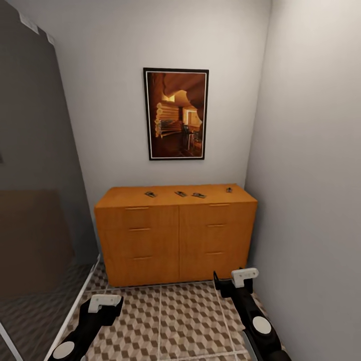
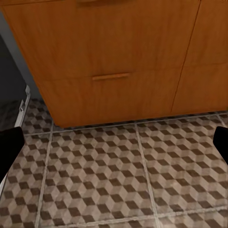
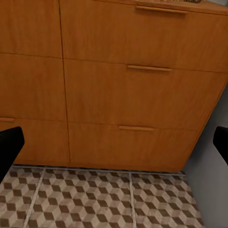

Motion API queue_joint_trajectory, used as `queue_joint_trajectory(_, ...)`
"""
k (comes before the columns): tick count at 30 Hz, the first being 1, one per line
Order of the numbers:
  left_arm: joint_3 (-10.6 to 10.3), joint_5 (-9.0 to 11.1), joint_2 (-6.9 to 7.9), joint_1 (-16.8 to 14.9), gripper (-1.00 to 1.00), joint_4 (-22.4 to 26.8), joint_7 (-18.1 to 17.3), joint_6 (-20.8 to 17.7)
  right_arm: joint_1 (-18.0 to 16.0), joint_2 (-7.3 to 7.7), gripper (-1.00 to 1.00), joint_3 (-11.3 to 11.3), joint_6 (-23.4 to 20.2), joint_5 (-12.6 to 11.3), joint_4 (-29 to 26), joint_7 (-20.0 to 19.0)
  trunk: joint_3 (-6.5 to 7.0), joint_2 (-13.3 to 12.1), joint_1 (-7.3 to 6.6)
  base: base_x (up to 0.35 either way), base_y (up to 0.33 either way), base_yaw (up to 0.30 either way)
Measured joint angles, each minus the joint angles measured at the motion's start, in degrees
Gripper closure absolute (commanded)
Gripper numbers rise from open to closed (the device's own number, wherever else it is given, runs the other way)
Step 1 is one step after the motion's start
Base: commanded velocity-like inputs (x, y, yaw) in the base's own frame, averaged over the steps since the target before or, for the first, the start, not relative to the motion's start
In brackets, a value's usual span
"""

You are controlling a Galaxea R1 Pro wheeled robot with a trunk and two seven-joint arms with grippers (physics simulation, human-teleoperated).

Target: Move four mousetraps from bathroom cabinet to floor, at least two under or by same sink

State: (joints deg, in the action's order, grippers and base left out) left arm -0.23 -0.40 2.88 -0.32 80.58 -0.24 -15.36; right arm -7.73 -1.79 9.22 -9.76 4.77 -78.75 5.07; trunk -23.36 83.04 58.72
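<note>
Narrow tiled bathroom floor [image 1: 165,321] | four mousetraps [image 1: 150,193] lie atop cabinet [image 1: 175,235], unreached | left gripper [image 2: 114,142] and right gripper [image 3: 114,142] both spread, empty | risk: wall close on the right, elbow may clip it; small flat traps may slip when pinched

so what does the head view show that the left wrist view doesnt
Head view alone: the cabinet top with four mousetraps in a row, a framed picture on the wall above, and both arms with the left gripper and right gripper held low.

Left wrist view alone: a close look at a lower drawer handle, seen between its dark fingertips.

Both: the orange-brown cabinet fronts and the cube-patterned floor.
</note>
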Motion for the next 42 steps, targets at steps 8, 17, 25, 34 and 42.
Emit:
queue_joint_trajectory(8, -0.2, 0.0, -0.01, 0.0, -1.0, 0.2, -0.1, 0.1, 0.0, 0.02, -1.0, 0.0, 0.0, 0.0, 0.0, 0.0, 0.0, 0.0, 0.01, 0.027, 0.0, 0.001)
queue_joint_trajectory(17, -0.2, 0.0, -0.01, 0.0, -1.0, 0.2, -0.1, 0.1, 0.0, 0.02, -1.0, 0.0, 0.0, 0.0, 0.0, 0.0, 0.0, 0.0, 0.01, 0.002, 0.0, 0.0)
queue_joint_trajectory(25, -0.2, -0.1, -0.01, 0.0, -1.0, 0.2, -0.1, 0.1, 0.0, 0.02, -1.0, 0.0, 0.0, 0.0, 0.0, 0.0, 0.0, 0.0, 0.01, 0.0, 0.0, 0.0)
queue_joint_trajectory(34, -0.2, -0.1, -0.01, 0.0, -1.0, 0.2, -0.1, 0.1, 0.0, 0.02, -1.0, 0.0, 0.0, 0.0, 0.0, 0.0, 0.0, 0.0, 0.01, 0.0, 0.0, 0.0)
queue_joint_trajectory(42, -0.3, 0.0, -0.02, 0.0, -1.0, 0.2, -0.1, 0.1, 0.0, 0.02, -1.0, 0.0, 0.0, 0.0, 0.0, 0.0, 0.0, 0.0, 0.01, 0.0, 0.0, 0.0)
